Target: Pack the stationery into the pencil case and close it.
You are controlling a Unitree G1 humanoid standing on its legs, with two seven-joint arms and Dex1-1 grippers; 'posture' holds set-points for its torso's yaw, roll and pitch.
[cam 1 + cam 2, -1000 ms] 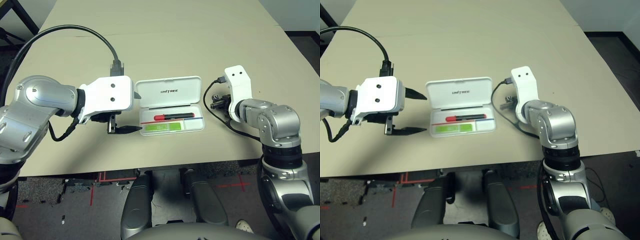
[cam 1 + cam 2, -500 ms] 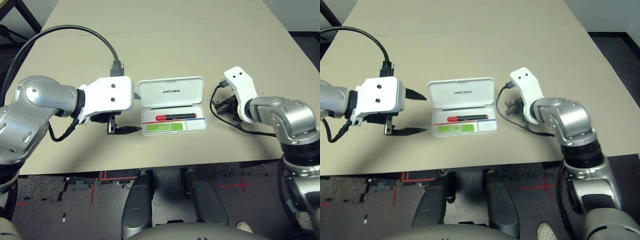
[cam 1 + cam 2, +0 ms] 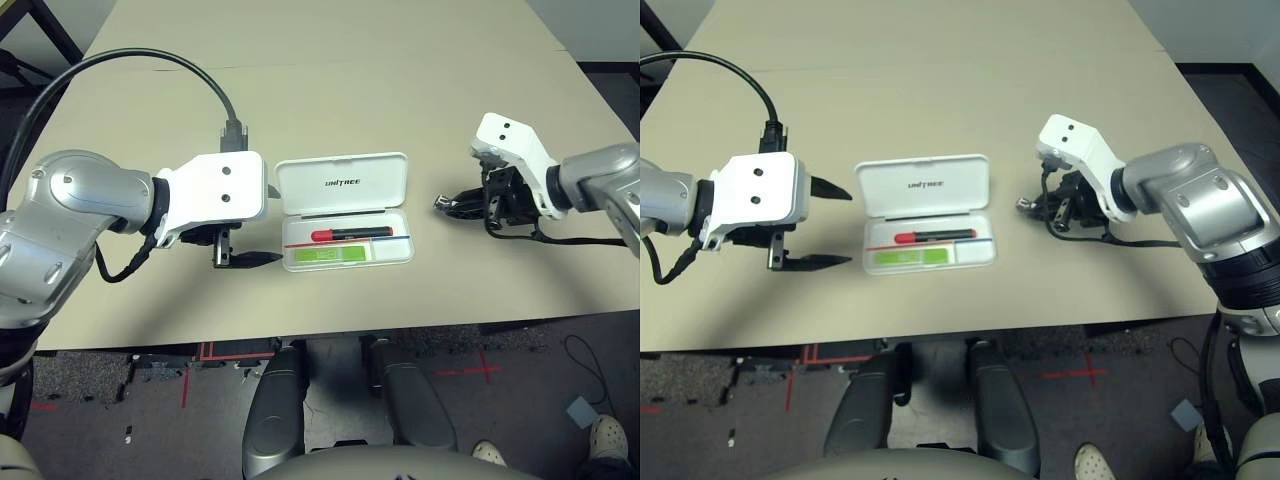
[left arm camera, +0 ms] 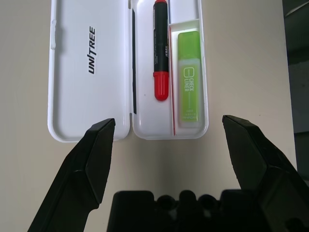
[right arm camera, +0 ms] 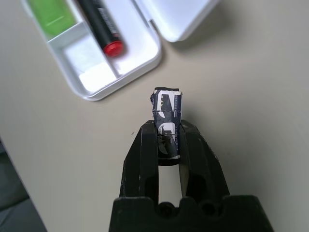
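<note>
1. Right wrist view shows the right jaws [image 5: 168, 140] clenched on a tiny black-and-silver piece [image 5: 167, 113], which sticks out past the fingertips toward the pencil case [image 5: 128, 63].
2. From the head views, the right jaws hang above the table [image 3: 400, 80] to the right of the pencil case, well apart from it, pointing back toward its right end.
3. Left jaws [image 3: 830, 225] stand wide apart and released, with nothing between them, just beside the left end of the pencil case.
4. One black finger [image 3: 830, 188] lines up with the lid side of the case and the other with the tray side, neither touching it.
5. Pencil case lies open and flat near the middle of the table, its lid with the dark "UNITREE" lettering folded away from the robot and its tray on the near side.
6. Inside the tray, the red marker [image 4: 161, 48] lies lengthwise along the hinge side, its red end toward the left jaws.
7. Lime-green-and-white bar [image 4: 189, 77] lies in the tray beside the marker, on the side farther from the hinge, with a thin red-and-blue line between the two.
8. A small compartment at the right end of the tray, nearest the right jaws, shows bare white.
</note>
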